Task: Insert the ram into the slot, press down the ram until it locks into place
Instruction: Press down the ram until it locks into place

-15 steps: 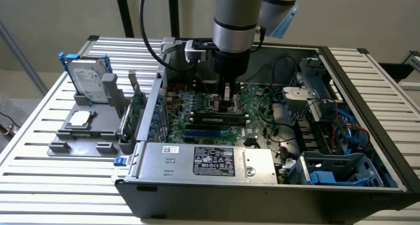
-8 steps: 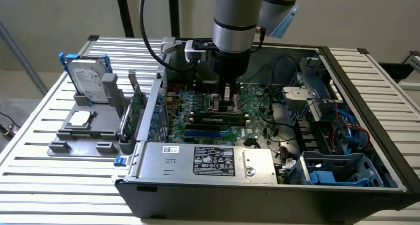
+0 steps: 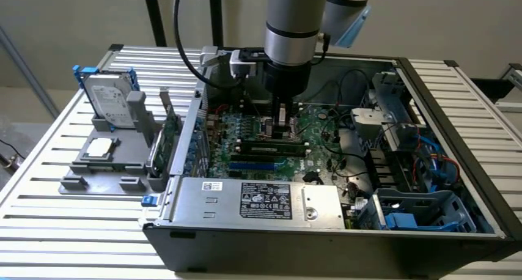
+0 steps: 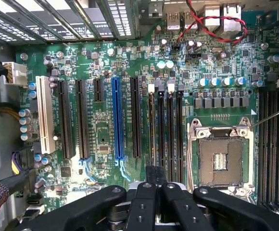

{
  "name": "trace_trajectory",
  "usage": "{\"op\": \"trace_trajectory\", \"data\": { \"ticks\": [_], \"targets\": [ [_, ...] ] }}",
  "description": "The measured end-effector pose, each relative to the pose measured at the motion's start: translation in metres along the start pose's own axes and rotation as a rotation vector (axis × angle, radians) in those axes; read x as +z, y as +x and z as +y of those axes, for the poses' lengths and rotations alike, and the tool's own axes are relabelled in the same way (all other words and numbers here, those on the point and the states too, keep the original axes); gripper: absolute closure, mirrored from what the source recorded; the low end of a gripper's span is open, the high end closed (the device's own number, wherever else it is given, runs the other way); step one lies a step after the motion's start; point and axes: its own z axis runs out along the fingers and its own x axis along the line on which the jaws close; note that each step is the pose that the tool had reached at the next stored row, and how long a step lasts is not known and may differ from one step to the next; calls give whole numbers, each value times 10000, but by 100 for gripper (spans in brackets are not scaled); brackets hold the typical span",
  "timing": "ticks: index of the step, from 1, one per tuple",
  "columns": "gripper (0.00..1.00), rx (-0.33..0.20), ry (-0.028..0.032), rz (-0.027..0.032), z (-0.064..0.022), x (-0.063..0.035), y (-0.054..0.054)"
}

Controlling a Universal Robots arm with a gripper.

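The arm is down inside the open computer case (image 3: pixel 456 170), and the hand (image 3: pixel 283 124) sits low over the green motherboard (image 4: pixel 101 139). From the wrist camera its black fingers (image 4: pixel 144 204) are drawn in narrow, close together, right above the row of black memory sockets next to the processor socket (image 4: pixel 221 159). The ram (image 3: pixel 273 149) lies along a slot (image 4: pixel 152 130) in that row, just beside the hand. The fingers do not grip the stick. A hard drive (image 3: pixel 110 99) stands outside the case on the slatted worktop (image 3: pixel 57 231).
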Motion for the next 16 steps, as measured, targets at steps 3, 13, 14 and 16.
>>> {"op": "trace_trajectory", "data": {
  "ticks": [3, 13, 14, 16],
  "targets": [
    [89, 0, 0, 0, 0, 0, 0],
    [89, 1, 0, 2, 0, 112, -5],
    [89, 0, -1, 3, 0, 130, -6],
    [89, 0, 0, 2, 1, 166, -12]
  ]
}}
